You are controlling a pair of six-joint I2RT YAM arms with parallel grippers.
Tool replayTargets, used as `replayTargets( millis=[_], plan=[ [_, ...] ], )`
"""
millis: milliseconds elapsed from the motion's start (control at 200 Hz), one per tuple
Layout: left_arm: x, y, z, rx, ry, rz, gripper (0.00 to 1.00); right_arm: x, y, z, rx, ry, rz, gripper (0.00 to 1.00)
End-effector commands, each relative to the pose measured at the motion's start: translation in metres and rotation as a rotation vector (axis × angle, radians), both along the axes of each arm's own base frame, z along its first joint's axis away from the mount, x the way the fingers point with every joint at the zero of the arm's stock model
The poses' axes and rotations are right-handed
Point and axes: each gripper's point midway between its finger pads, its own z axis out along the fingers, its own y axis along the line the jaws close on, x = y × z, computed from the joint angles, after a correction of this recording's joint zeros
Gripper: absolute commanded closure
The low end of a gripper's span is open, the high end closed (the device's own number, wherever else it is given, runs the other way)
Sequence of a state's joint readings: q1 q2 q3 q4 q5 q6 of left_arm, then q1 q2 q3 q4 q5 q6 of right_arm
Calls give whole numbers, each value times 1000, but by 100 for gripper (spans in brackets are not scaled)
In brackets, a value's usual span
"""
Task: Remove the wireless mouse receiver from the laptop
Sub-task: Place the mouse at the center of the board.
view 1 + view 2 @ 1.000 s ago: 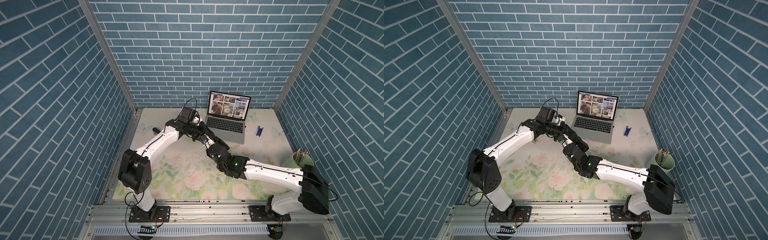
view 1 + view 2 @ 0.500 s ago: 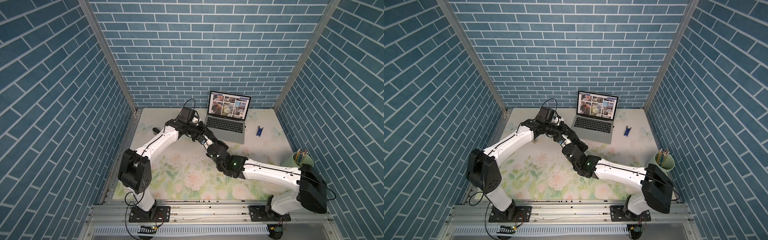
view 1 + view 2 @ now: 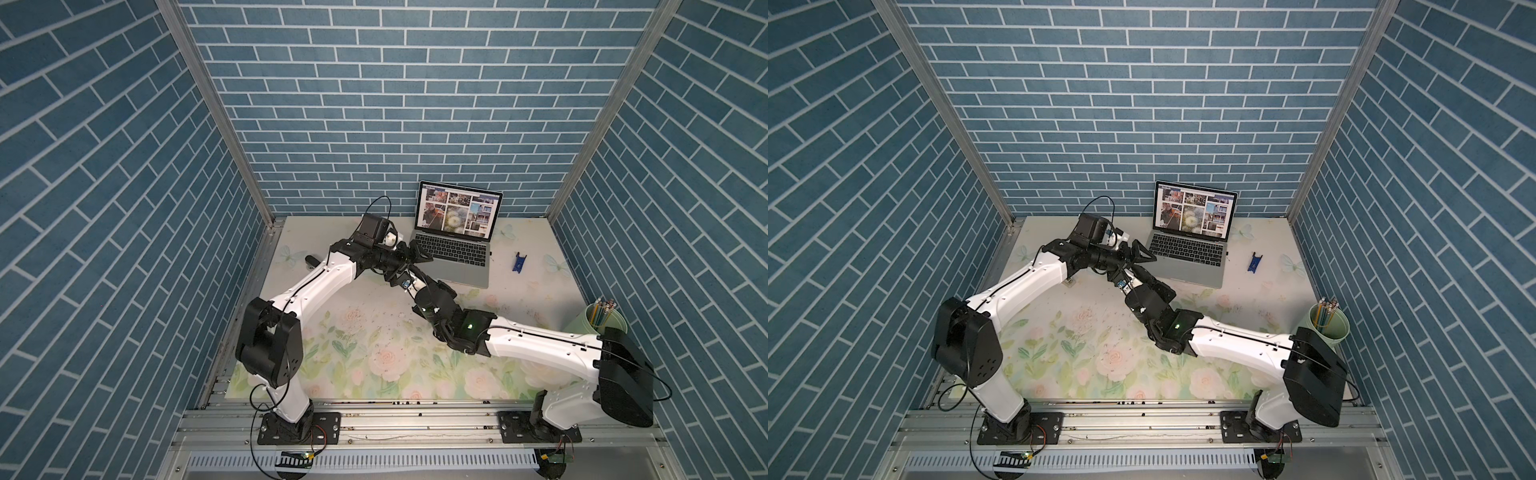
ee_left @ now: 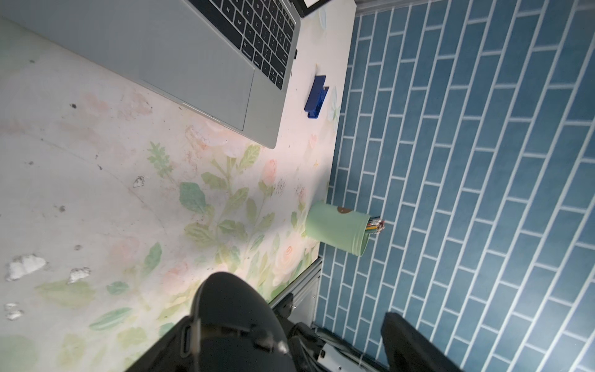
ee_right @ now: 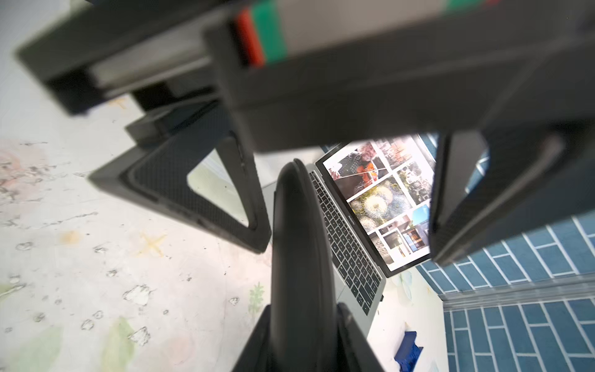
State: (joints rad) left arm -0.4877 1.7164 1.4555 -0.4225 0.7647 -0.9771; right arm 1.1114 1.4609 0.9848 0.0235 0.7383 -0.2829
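Squeezing the black oval computer mouse (image 5: 299,244) in our right gripper (image 5: 302,338), with left gripper (image 5: 346,249) jaws wide apart, we should pinch the tiny black receiver stub (image 4: 295,54) on the right edge of the slim silver-grey laptop (image 4: 154,58) and pull straight out.

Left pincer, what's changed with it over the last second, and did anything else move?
The left pincer opened wide and let go of the black mouse. The right pincer closed on the mouse and now holds it alone. The laptop, blue piece and pencil cup stayed where they were.
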Motion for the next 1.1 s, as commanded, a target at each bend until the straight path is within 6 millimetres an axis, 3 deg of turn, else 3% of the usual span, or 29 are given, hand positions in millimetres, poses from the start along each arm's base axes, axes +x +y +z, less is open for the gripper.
replayTargets(
  millis=[0,230,350,515,655,860,1005,1090],
  plan=[
    [10,11,10,-6,-73,19,0,-3,5,8,70,29,5,100],
    [34,22,13,2,-165,37,0,-15,4,-8,78,118,45,100],
    [48,35,4,87,-230,35,0,-28,7,-20,100,233,107,100],
    [73,89,-23,397,-320,102,0,-49,4,-46,229,518,191,100],
    [86,141,-15,635,-429,210,0,-73,-2,-64,427,801,260,100],
    [76,178,26,758,-595,327,0,-104,-6,-76,693,1215,301,100],
    [60,192,39,777,-643,380,0,-134,1,-85,803,1508,369,100],
    [52,199,43,789,-653,404,0,-138,-1,-102,789,1585,335,100]
  ],
)
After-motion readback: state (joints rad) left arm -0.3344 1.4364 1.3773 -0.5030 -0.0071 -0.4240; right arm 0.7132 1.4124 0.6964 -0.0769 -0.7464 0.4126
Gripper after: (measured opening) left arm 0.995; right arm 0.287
